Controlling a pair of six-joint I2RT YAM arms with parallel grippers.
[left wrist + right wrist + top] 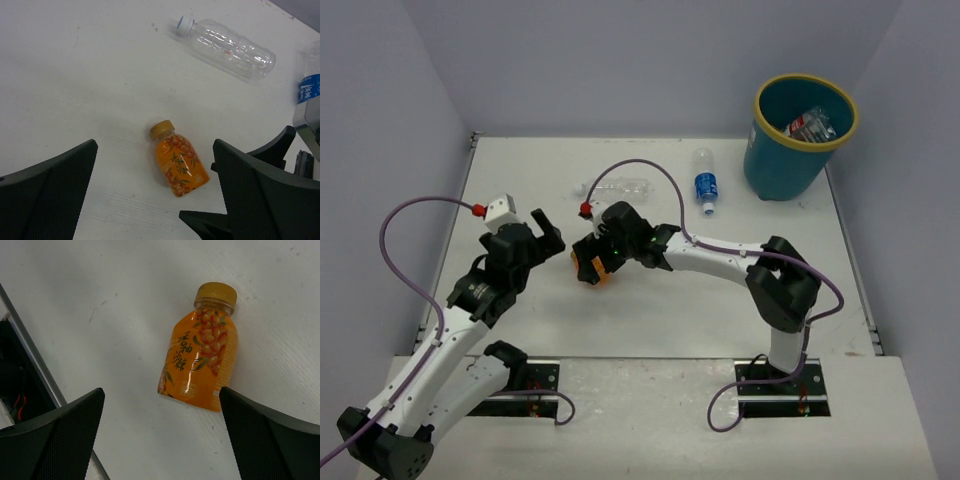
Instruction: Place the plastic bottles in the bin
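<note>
The right gripper (pixel 160 390) hangs wide open, empty, over an orange bottle (pixel 200 360); the left gripper (pixel 542 232), also spread and empty, waits at its nine o'clock. A clear bottle (pixel 620 187) and a blue-labelled bottle (pixel 705 186) remain at twelve. The bin (pixel 770 170), at two o'clock, holds at least one.

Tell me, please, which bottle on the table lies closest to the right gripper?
The orange bottle, lying directly below the open right gripper; the clear plain bottle and the blue-labelled bottle lie farther back.
</note>
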